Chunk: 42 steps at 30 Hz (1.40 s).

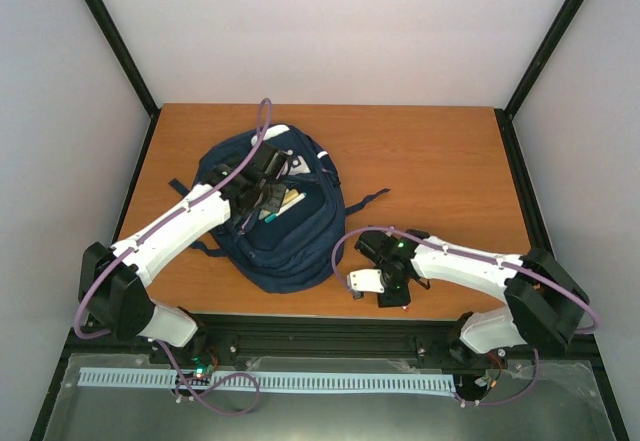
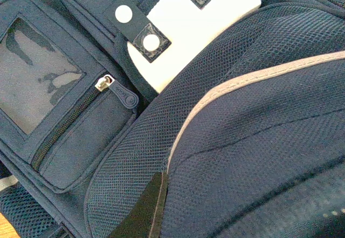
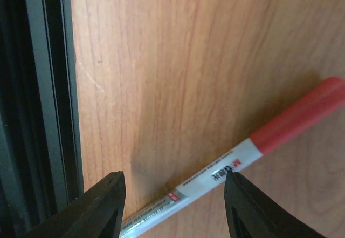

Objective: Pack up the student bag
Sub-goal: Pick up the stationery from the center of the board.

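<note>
**On the table: bag at the left, pen at the right**

At the left of the table [image 1: 450,161], the blue bag [image 1: 285,246] lay flat with its top open. The left gripper [image 1: 262,186] was at that opening. Its fingers were pressed together, but I could not tell if they pinched any cloth. Just beside it, a yellow thing [image 1: 291,199] and a green thing [image 1: 272,215] showed inside the bag. Close up, the left wrist view showed a zip pocket [image 2: 81,135] with its zip closed, a white patch [image 2: 199,25] and dark mesh with a pale stripe.

To the right, apart from the bag, the right gripper [image 3: 172,195] hung low over the bare wood near the front edge. Its fingers stood apart and held nothing. A pen [image 3: 237,160] with a red cap [image 3: 302,114] lay slanted on the wood between them, its cap end up and to the right. A black rail [image 3: 38,87] ran along the table edge beside the left finger.
</note>
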Each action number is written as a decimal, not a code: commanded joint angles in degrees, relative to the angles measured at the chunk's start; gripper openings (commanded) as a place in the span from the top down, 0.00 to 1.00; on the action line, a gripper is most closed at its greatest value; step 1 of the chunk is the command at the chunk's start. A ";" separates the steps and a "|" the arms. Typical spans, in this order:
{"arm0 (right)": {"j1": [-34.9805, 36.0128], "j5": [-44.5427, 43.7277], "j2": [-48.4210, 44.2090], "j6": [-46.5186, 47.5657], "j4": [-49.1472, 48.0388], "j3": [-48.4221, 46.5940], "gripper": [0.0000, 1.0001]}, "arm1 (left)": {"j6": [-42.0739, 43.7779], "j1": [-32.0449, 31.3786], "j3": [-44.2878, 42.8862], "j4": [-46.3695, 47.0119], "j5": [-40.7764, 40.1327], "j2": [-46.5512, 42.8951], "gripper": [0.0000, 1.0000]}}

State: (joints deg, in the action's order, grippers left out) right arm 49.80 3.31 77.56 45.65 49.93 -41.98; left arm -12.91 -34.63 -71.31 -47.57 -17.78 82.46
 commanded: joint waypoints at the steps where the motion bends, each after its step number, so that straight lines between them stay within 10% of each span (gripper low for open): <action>1: -0.16 -1.62 2.13 -1.69 -1.66 1.33 0.48 | -0.98 0.09 -2.69 0.29 -1.56 0.51 0.95; 16: -4.63 -10.54 4.29 1.37 -3.51 3.54 0.52 | -0.98 0.09 -2.78 0.18 -0.72 0.29 0.94; 28: -16.58 -9.32 3.95 7.88 -3.34 1.61 0.74 | -0.89 0.09 -2.81 0.15 0.24 0.14 0.93; 42: -14.97 3.36 7.41 1.65 -1.31 -4.17 0.59 | -0.80 0.10 -2.85 0.20 0.64 0.29 0.92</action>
State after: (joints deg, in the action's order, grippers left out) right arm 33.82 2.83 83.46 49.32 48.21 -45.04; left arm -12.93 -34.63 -71.42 -47.70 -16.67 82.48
